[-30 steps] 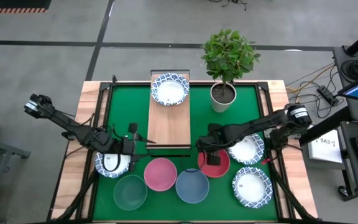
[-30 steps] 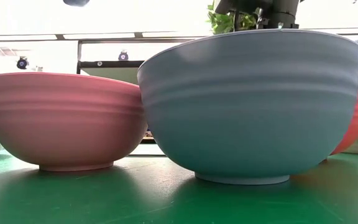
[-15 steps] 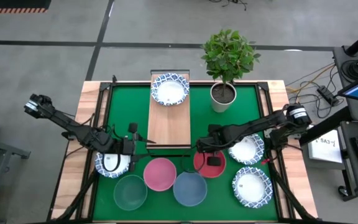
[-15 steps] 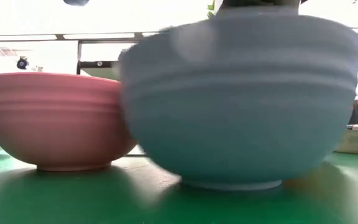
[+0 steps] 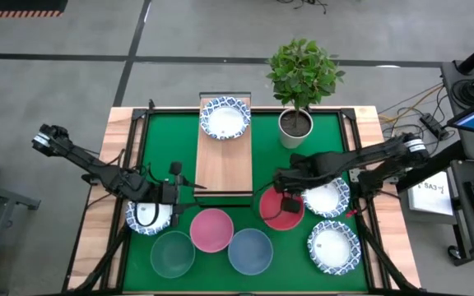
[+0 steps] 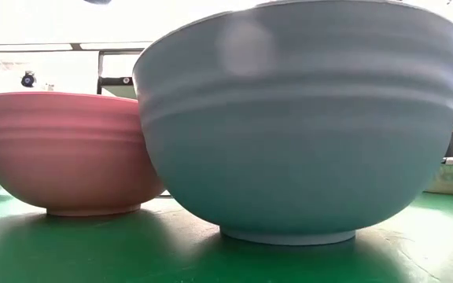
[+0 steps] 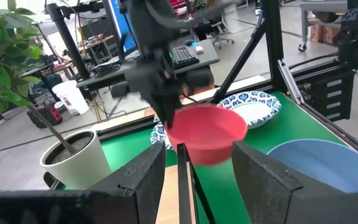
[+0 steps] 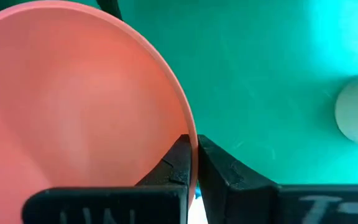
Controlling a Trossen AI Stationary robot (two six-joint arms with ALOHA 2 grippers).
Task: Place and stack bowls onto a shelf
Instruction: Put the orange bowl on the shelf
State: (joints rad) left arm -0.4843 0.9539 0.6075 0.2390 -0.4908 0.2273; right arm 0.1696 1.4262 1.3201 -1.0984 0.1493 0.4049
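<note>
My right gripper (image 5: 287, 199) was clamped on the red bowl's (image 5: 279, 211) rim, just off the shelf's (image 5: 224, 156) near end. My left gripper (image 5: 189, 188), fingers apart, waited beside the shelf.

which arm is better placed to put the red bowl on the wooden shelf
The right. Its gripper is shut on the rim of the plain red round bowl, held beside the light-wood plank shelf. The left gripper is open and empty at the shelf's near end.
</note>
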